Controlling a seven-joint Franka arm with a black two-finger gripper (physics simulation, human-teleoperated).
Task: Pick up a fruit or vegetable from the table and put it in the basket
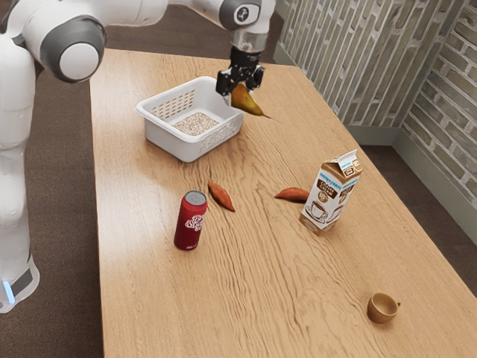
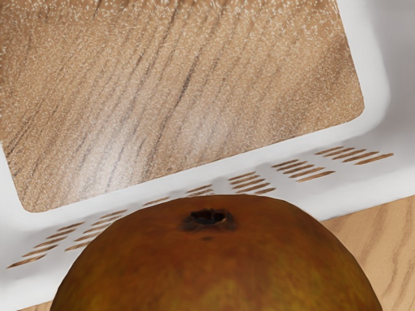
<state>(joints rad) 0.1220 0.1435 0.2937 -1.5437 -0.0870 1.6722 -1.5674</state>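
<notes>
Top centre, the gripper (image 1: 240, 83) grips the pear (image 1: 247, 101) by the basket (image 1: 174, 146); only moving over it, lowering and release remain!

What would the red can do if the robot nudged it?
The red can stands upright, taller than wide, so a high push could tip it. Once down, its round side would probably let it roll. Its smooth surface may be slippery.
</notes>
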